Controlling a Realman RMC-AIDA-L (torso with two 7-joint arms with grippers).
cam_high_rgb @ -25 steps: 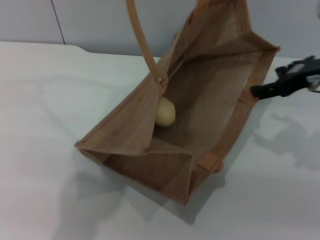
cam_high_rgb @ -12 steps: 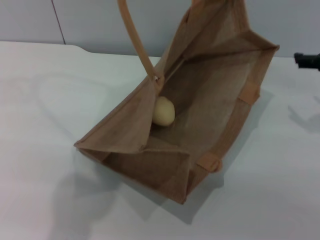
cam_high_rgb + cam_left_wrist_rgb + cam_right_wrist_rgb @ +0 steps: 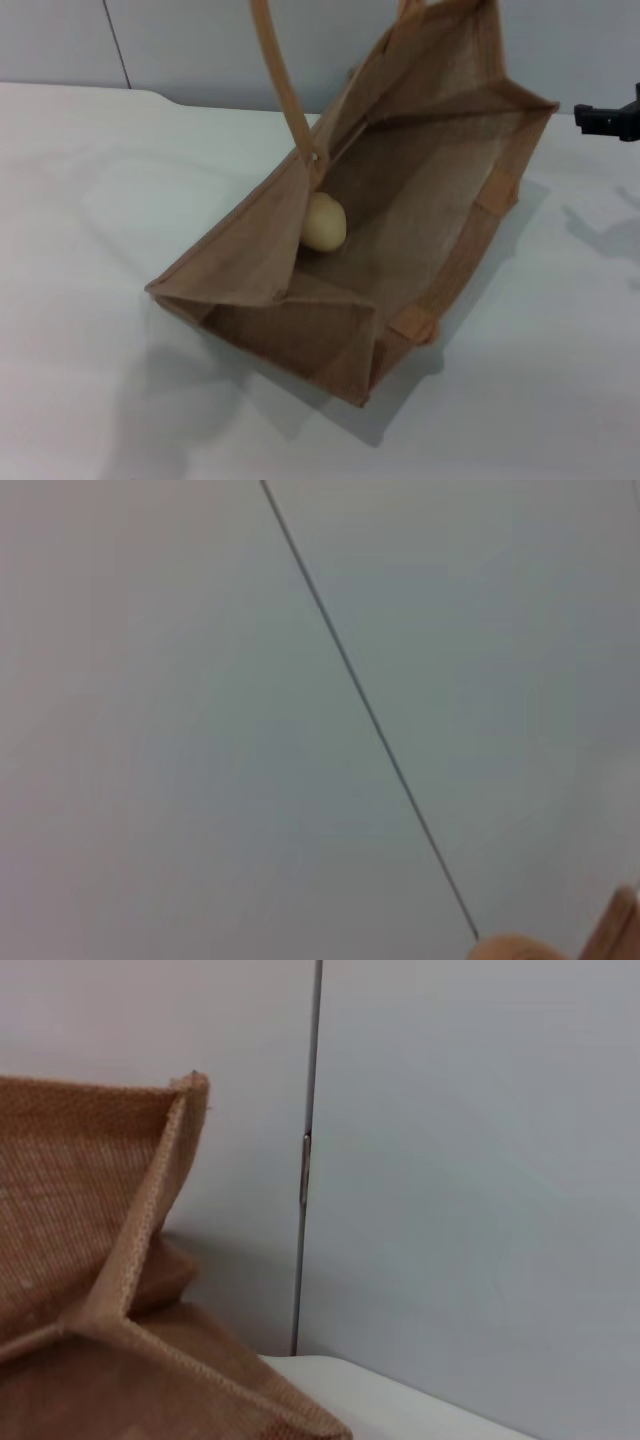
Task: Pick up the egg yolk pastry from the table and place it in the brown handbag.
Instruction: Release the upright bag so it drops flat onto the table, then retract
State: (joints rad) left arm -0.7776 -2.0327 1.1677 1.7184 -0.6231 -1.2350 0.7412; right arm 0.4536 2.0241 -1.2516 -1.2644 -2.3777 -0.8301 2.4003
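I am seeing the egg yolk pastry [image 3: 324, 222] lying inside the brown handbag [image 3: 420, 210], against the near-left wall below the handle [image 3: 283, 80]. The bag is sitting mouth-open on the table [image 3: 90, 230]. The right gripper [image 3: 606, 120] is hanging beyond the bag's far-right corner, well apart from the pastry; it is open and empty. The left gripper is showing nowhere. I am judging the placing done.
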